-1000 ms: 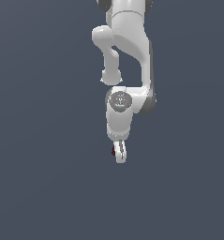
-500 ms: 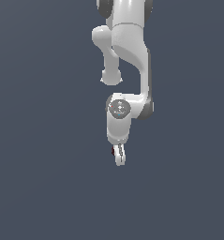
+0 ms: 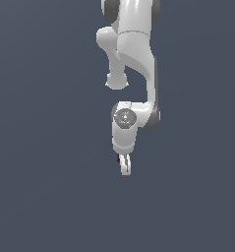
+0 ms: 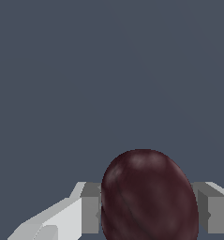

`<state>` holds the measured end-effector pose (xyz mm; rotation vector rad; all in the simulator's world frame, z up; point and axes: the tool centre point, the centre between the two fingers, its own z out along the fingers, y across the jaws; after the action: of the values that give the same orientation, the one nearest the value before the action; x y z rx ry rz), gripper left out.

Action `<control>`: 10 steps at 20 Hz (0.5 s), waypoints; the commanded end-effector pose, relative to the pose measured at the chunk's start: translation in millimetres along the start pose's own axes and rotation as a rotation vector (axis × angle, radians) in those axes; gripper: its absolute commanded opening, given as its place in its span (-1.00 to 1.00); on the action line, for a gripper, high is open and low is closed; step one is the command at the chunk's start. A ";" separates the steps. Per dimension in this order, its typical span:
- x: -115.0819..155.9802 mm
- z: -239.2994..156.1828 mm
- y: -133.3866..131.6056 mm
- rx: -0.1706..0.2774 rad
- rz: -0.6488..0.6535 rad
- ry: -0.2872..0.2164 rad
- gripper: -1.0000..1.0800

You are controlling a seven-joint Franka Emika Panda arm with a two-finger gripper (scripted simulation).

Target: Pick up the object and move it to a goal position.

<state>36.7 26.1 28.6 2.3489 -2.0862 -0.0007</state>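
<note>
My white two-fingered gripper (image 4: 148, 211) is open around the small dark red, roundish object (image 4: 150, 199), which sits between my two grey finger pads (image 4: 90, 213), one pad on each side of it. In the wrist view the object looks egg-shaped with a faintly uneven, glossy surface, and it fills most of the gap between the fingers. In the exterior view only a thin dark red sliver of the object (image 3: 118, 158) shows beside my fingers, just under the wrist, and my gripper (image 3: 124, 166) points straight down. Around the gripper I see only a plain dark blue-grey ground (image 3: 45, 197), and I cannot tell whether the object touches it. My white arm (image 3: 136, 54) comes down from the top of the exterior view, bends at the elbow, and the round grey wrist joint (image 3: 124, 118) faces the camera.
</note>
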 end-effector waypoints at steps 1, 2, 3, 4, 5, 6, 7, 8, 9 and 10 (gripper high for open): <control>0.0 0.3 -0.1 0.000 0.000 0.000 -1.00; 0.0 0.3 -0.1 0.000 0.000 0.000 -1.00; 0.0 0.3 -0.1 0.000 0.000 0.000 -1.00; 0.0 0.3 -0.1 0.000 0.000 0.000 -1.00; 0.0 0.3 -0.1 0.000 0.000 0.000 -1.00; 0.0 0.3 -0.1 0.000 0.000 0.000 -1.00; 0.1 0.2 -0.2 0.000 0.000 0.000 -1.00; 0.2 0.0 0.0 0.000 0.000 0.000 -1.00; 0.5 -0.6 0.4 0.000 0.000 0.000 -1.00; 1.0 -1.6 1.0 0.000 0.000 0.000 -1.00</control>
<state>36.0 25.7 28.9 2.3488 -2.0856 -0.0015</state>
